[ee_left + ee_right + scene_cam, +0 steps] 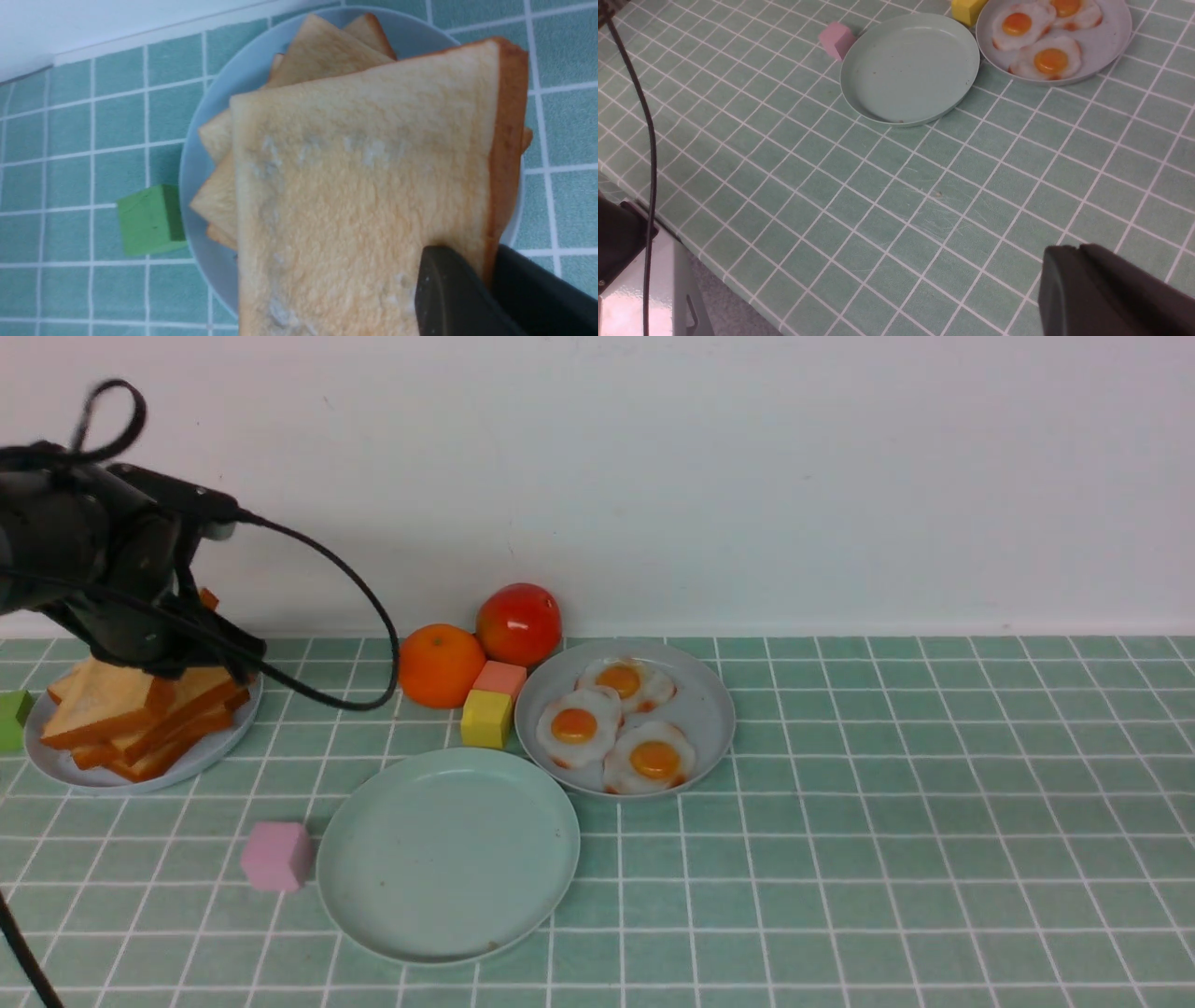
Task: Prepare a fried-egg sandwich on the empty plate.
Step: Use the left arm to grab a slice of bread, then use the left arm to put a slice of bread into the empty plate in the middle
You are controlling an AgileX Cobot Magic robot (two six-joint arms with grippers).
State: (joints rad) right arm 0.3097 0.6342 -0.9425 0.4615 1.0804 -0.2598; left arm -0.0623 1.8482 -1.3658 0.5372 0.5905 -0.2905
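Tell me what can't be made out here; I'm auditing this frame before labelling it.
- Right tool: right wrist view, cut off by the frame corner; open or shut unclear.
- Left tool: front view, partly hidden behind its own cable; the wrist view shows it pinching the top toast slice.
- Toast stack: count unclear, slices overlap.
- Green block: front view, cut by the left edge.

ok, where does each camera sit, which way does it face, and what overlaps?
Front: between the arms, facing forward over the tiled table; left arm at its left edge, right arm unseen.
Left wrist: on the left arm, looking down past the left gripper, shut on a toast slice over the toast plate.
Right wrist: raised, looking down at the mint plate and egg plate; one dark finger shows.
Shared: front and right wrist both show mint plate, egg plate, pink cube.
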